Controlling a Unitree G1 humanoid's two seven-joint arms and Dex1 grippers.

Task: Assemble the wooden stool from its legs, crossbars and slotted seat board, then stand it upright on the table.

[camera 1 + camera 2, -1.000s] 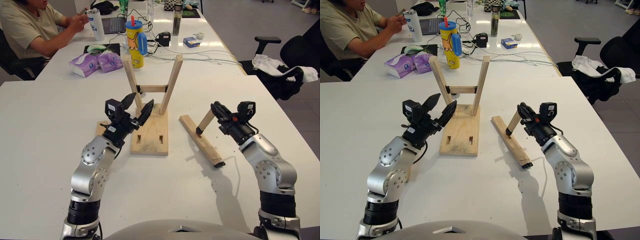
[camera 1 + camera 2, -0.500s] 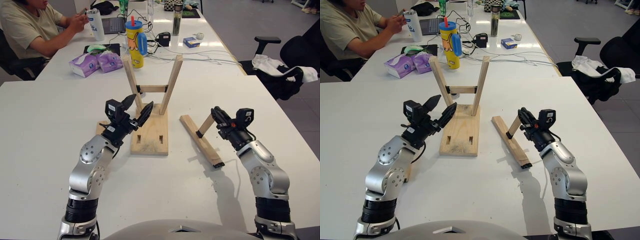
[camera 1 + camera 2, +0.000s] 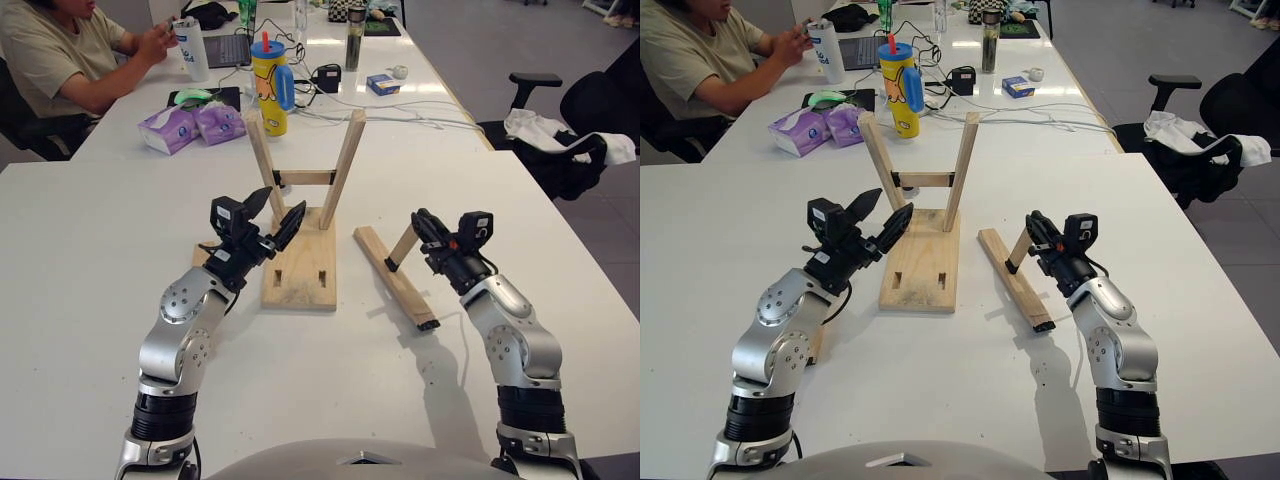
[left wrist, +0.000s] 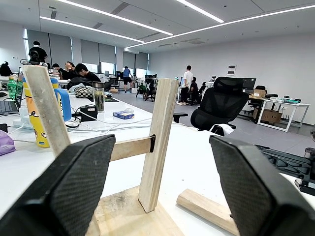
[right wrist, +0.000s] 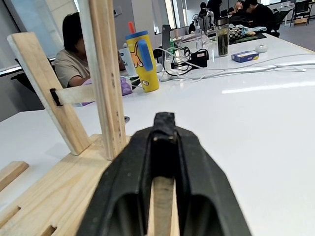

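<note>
**Half-built stool awaits its second pair of legs**

On the white table (image 3: 90, 300), the right gripper (image 3: 417, 222) is seen pinched on the loose crossbar (image 3: 402, 251). This short stub rises from the loose leg (image 3: 398, 283), which lies flat with its long axis running from near right to far left. Wood can be made out between the closed fingers in the right wrist view.

To the left, the left gripper (image 3: 280, 206) is held with its fingers spread wide, grasping nothing, at the left edge of the slotted seat board (image 3: 300, 290). The board is laid flat between the two arms, with its long axis running near to far. Two empty slots (image 3: 279, 278) are shown at its near end. At its far end, two fitted legs (image 3: 343, 165) stand splayed apart and are joined by a fitted crossbar (image 3: 305, 177). A further wooden piece (image 5: 11, 173) is glimpsed on the board's left side.

The stool is judged to be roughly half assembled. The coming move is thought to turn on one relation: the empty slots lie just to the left of the held piece. The piece would therefore have to be lifted, tipped upright and carried leftward. The right arm is the nearer to the loose leg, while the left gripper is the better placed to steady the board.

On the table beyond, a yellow cup (image 3: 270, 85) and tissue packs (image 3: 195, 125) are seen.
</note>
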